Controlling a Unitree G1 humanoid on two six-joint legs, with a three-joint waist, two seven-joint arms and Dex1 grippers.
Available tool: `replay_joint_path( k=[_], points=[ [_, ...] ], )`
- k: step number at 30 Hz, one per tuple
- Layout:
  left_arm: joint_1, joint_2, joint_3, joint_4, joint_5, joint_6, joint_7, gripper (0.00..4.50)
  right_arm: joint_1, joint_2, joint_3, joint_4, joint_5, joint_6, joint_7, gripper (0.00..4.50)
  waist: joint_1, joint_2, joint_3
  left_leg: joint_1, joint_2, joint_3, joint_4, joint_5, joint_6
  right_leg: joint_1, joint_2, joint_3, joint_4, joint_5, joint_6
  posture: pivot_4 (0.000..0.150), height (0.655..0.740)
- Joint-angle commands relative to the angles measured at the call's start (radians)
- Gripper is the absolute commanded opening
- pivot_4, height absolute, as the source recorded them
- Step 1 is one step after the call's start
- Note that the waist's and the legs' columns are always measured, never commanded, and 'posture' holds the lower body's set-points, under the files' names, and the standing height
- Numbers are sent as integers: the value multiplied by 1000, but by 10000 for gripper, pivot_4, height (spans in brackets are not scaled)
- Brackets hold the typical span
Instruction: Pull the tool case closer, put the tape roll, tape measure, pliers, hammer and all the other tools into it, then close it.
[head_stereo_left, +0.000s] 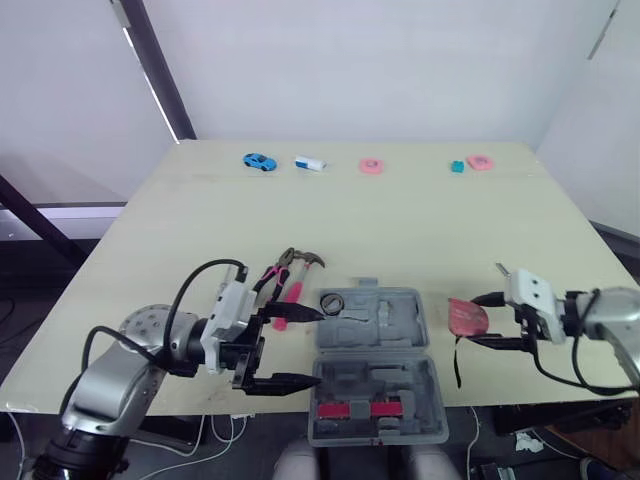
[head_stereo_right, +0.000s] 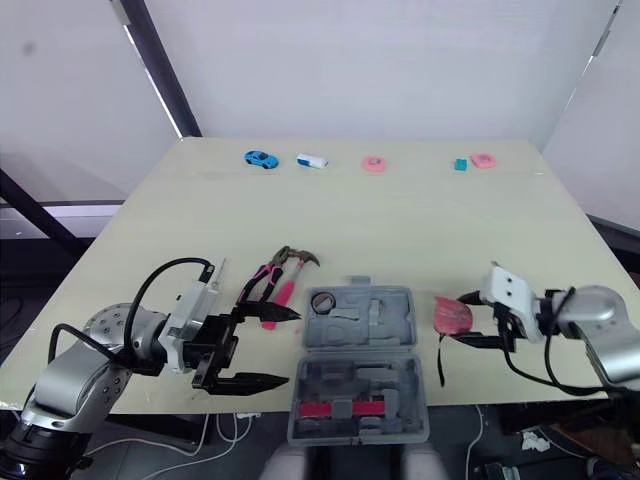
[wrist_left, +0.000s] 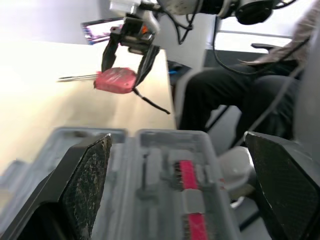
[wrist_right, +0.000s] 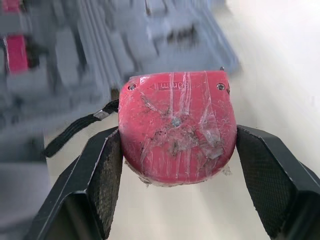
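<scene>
The grey tool case lies open at the table's front edge, with a black tape roll in its far half and a red piece in its near half. Pink-handled pliers and a hammer lie just left of the case's far corner. My left gripper hovers open by the case's left side, nothing between its fingers. Right of the case, my right gripper is shut on the red tape measure, its black strap hanging down.
Along the far edge sit a blue toy car, a white object, two pink discs and a small teal piece. A seated person's legs show beyond the table's front edge. Bare tabletop spans the middle.
</scene>
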Motion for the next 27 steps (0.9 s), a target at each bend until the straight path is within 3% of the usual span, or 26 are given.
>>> replay_joint_path(
  k=[1, 12, 18, 27],
  points=[
    [20, -5, 54, -28, -24, 1, 43, 45000, -142, 4, 78, 6, -54, 49, 39, 29150, 0, 0, 0, 0, 0, 0, 0, 0, 0, 0, 0, 0, 0, 0, 0, 1500, 7395],
    [137, -33, 136, -84, -16, -6, 176, 45000, -568, 212, 369, 315, -306, -8, 101, 29150, 4, 0, 1, -2, 0, 1, -1, 0, 0, -2, 0, 0, 0, 0, -1, 1500, 7395],
    [215, -39, 172, -123, -4, -16, 222, 45000, -630, 291, 475, 406, -429, -73, 106, 29150, -2, 1, 1, -2, 0, 2, -1, 0, 0, -2, -1, 0, -1, 0, -1, 1500, 7395],
    [246, -35, 195, -132, 1, -29, 251, 45000, -635, 357, 508, 455, -522, -97, 80, 29150, -3, 1, 1, -2, 0, 2, -1, 0, 0, -3, -1, 0, 0, 1, -1, 1500, 7395]
  ],
)
